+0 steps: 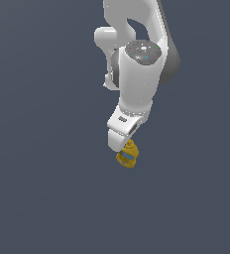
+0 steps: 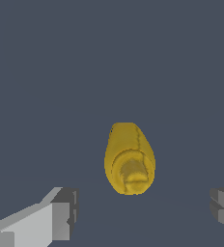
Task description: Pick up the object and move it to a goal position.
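Background: flat, uniform slate-grey in both views; I see no edge, seam or shadow line marking a counter.

Claw [image 2: 143, 212]: in my wrist view the fingers stand wide apart, one pale finger with a dark grey pad [image 2: 65, 210] at one side, the other dark pad [image 2: 223, 208] just entering at the opposite edge. Nothing sits between them; neither pad touches anything.

Mustard bottle [image 2: 129, 158]: yellow, seen end-on from the wrist, nozzle cap towards the camera, body receding behind it. It lies beyond the fingertips, roughly centred in the gap, apart from both pads. In the exterior view the bottle [image 1: 128, 154] shows just below the claw's white tip, tilted, with a blue band of label across it; its upper part is hidden by the claw.

Arm [image 1: 137, 74]: white, coming down from the top of the exterior view, wrist angled towards that view's left.
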`<state>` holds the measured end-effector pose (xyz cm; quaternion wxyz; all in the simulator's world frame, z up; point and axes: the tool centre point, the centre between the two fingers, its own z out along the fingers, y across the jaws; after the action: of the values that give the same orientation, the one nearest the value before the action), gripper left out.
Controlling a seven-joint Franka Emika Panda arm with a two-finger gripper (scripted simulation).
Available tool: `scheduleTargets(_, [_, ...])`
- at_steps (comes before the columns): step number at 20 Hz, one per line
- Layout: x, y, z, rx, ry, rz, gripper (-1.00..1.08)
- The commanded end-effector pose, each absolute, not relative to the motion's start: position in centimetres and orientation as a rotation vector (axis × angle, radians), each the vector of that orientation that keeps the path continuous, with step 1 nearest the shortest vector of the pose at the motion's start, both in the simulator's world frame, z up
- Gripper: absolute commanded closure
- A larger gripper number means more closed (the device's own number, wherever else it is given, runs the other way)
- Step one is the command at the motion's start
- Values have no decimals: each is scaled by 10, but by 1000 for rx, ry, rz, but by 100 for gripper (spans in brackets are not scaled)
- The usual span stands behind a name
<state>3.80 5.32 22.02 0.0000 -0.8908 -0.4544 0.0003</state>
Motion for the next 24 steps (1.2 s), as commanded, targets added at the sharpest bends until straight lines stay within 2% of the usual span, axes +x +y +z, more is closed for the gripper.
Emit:
scheduleTargets(1, [38,53,218,-2798,-1427,1,-92])
scheduleTargets(11, [37,53,177,-2796,-1433,0,-92])
scheduleTargets(17, [38,53,170,-2795,-1434,0,-92])
scheduleTargets(18, [38,53,170,-2795,-1434,0,108])
scheduleTargets(24, [38,53,170,-2795,-1434,0,108])
